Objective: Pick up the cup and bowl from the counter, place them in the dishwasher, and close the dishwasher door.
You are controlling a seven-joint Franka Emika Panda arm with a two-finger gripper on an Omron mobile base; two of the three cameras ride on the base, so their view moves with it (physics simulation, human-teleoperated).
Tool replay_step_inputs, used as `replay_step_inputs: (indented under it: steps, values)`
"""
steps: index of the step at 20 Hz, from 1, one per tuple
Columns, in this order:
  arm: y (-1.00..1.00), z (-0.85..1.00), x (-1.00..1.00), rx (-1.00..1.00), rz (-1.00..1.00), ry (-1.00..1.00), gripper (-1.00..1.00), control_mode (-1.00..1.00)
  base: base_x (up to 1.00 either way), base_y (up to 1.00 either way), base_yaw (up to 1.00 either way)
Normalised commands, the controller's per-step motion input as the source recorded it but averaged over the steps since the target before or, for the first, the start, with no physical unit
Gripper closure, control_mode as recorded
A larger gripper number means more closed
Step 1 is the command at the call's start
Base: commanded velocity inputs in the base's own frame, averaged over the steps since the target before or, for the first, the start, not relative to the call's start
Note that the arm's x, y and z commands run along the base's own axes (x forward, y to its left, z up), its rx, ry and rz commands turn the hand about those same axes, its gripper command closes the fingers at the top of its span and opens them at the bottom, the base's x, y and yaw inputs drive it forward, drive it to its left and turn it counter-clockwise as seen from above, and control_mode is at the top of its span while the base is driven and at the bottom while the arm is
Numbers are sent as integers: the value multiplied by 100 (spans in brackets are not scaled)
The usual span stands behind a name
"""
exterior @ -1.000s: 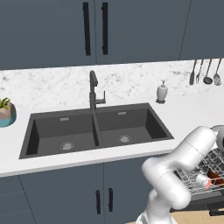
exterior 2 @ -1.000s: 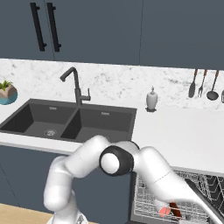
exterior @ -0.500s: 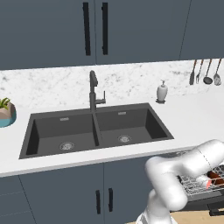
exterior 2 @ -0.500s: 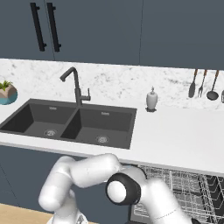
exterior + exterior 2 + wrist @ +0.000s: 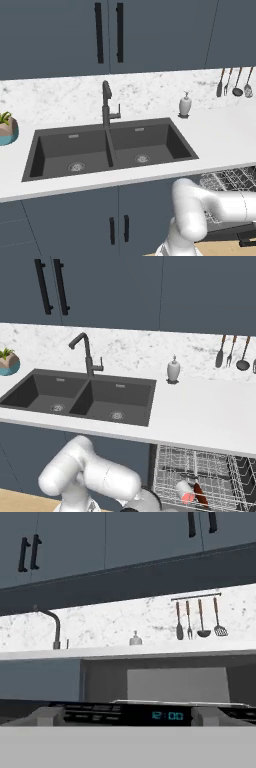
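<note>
You've got the cup (image 5: 184, 491) and bowl (image 5: 199, 495) side by side in the dishwasher (image 5: 210, 476) rack under the counter (image 5: 210, 416), so your claw hangs low, spread wide and empty, facing the open door's control edge (image 5: 125, 714) to lift it shut.

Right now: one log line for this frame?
phase: closing door | cup: in dishwasher rack | bowl: beside cup | dishwasher door: open, arm low | gripper: open
</note>
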Motion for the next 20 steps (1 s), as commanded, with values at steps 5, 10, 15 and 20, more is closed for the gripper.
replay_step_inputs:
  steps: [5,10,15,20]
  values:
    - [10,-41,11,-1,2,-19,-100,-100,0,0,0]
    - [-2,-64,22,-4,0,-7,-100,-100,0,0,0]
    - [-33,-61,27,0,-1,-5,-100,-100,0,0,0]
    - [-51,-13,8,1,-7,0,-100,-100,0,0,0]
